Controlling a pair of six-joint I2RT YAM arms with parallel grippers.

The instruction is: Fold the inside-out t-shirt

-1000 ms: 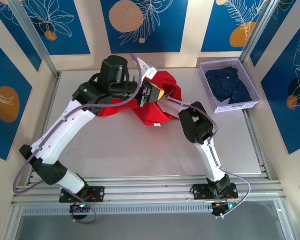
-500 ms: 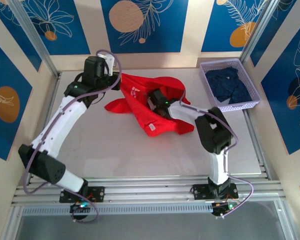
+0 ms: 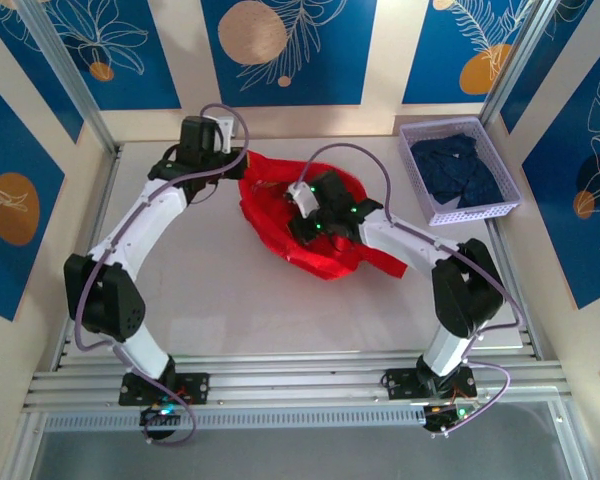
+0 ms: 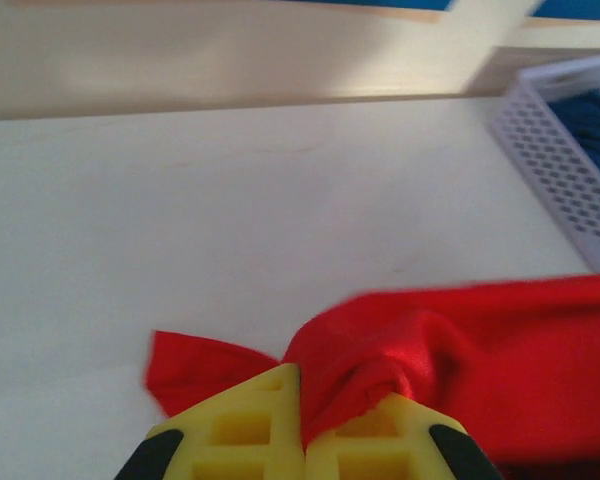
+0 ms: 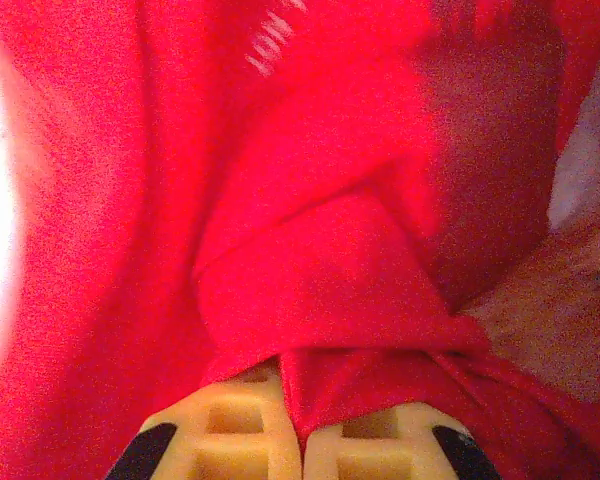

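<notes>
1. Writing: in the right wrist view a short streak of white lettering (image 5: pixel 275 45) sits on the red cloth near the top. It is too blurred to read, and no brand or label can be made out anywhere else.
2. The red t-shirt (image 3: pixel 270 215) is held up in a loose, rounded bunch over the far middle of the pale surface (image 3: pixel 230 300). One strip of it trails toward the right arm.
3. The left end effector (image 3: pixel 240 160) is at the far-left edge of the t-shirt, and its arm reaches in from the left side of the surface.
4. In the left wrist view the yellow fingers (image 4: pixel 240 430) of the left end effector (image 4: pixel 302 400) are pressed together on a gathered fold of the t-shirt (image 4: pixel 460 350). A small red flap sticks out to the left of them, and the rest of the cloth stretches away to the right above the surface (image 4: pixel 230 200).
5. The right end effector (image 3: pixel 307 230) is in the middle of the t-shirt, with red cloth on all sides of it.
6. In the right wrist view its yellow pads (image 5: pixel 230 425) pinch a folded edge of the t-shirt (image 5: pixel 310 270) at the right end effector (image 5: pixel 295 400) — cloth covers nearly everything beyond them.
7. A lavender basket (image 3: pixel 460 212) stands at the far-right corner, well apart from the t-shirt, and holds dark navy clothing (image 3: pixel 460 170). Its perforated wall (image 4: pixel 550 150) shows in the left wrist view.
</notes>
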